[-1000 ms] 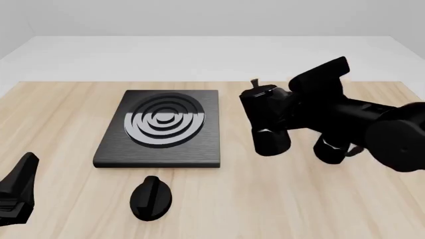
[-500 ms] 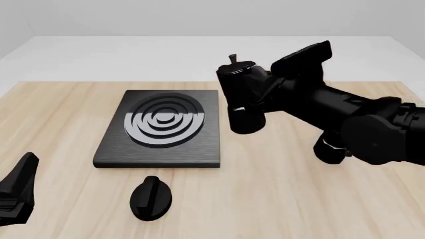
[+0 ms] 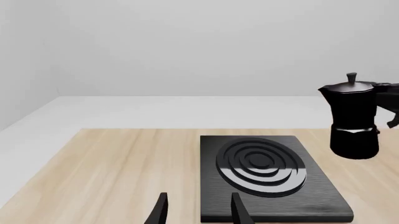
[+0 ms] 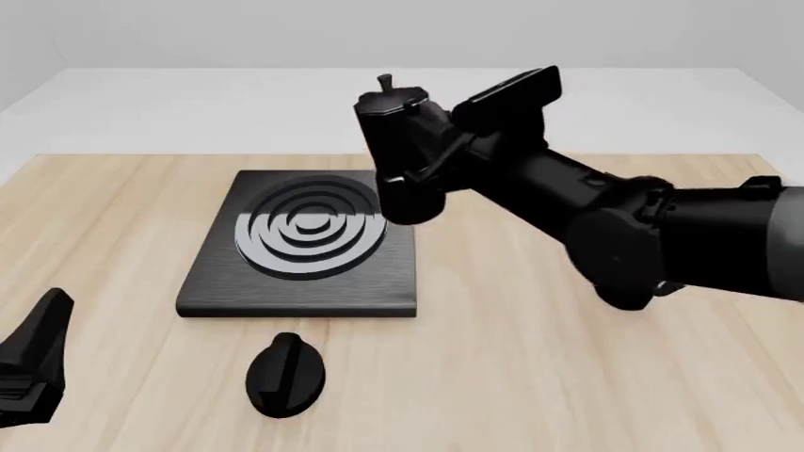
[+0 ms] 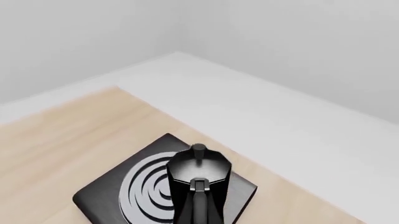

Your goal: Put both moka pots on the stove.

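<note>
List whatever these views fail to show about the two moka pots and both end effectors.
- Second moka pot: only partly visible; in the front view the right arm covers much of it.
- Right end effector: its fingers are hidden behind the carried moka pot in the front view and out of frame in the right wrist view.
- Left end effector: cut off by the frame edge in both the left wrist and front views.
</note>
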### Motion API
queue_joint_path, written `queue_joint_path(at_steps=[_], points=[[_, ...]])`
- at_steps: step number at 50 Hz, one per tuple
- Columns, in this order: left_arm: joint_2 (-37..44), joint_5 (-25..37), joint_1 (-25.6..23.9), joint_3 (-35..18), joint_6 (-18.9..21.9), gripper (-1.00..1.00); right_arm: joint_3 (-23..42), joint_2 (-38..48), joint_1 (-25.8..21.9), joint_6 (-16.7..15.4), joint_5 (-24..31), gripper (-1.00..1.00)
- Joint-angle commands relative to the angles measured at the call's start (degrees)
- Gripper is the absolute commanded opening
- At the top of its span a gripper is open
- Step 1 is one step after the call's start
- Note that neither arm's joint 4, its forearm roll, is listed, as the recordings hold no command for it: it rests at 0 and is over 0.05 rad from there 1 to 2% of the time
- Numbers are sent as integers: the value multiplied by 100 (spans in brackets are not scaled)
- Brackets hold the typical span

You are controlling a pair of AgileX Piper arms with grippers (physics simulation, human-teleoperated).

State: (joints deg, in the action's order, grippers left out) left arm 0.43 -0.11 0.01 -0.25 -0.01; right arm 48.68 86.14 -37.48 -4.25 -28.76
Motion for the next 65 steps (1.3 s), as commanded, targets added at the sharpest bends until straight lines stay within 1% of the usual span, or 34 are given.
queue_joint_path(at_steps=[1,10,11,16,33,45,52,57,65], points=[[0,0,0,0,-1,100,510,345,-198,60,-381,-100],[0,0,-1,0,0,100,719,599,-389,52,-539,-100],[0,0,1,0,0,100,744,626,-418,-5,-583,-100],[-1,0,-1,0,-1,100,948,741,-473,-2,-573,-100],[0,0,0,0,0,100,1435,1161,-841,-164,-703,-100],[1,0,-1,0,-1,100,1778,1518,-1018,-129,-874,-100],[0,0,0,0,-1,100,1940,1767,-1099,-47,-941,-100],[1,0,1,0,-1,100,2074,1995,-1206,-127,-1012,-100],[1,0,-1,0,0,100,2367,2303,-1262,-134,-1015,-100]])
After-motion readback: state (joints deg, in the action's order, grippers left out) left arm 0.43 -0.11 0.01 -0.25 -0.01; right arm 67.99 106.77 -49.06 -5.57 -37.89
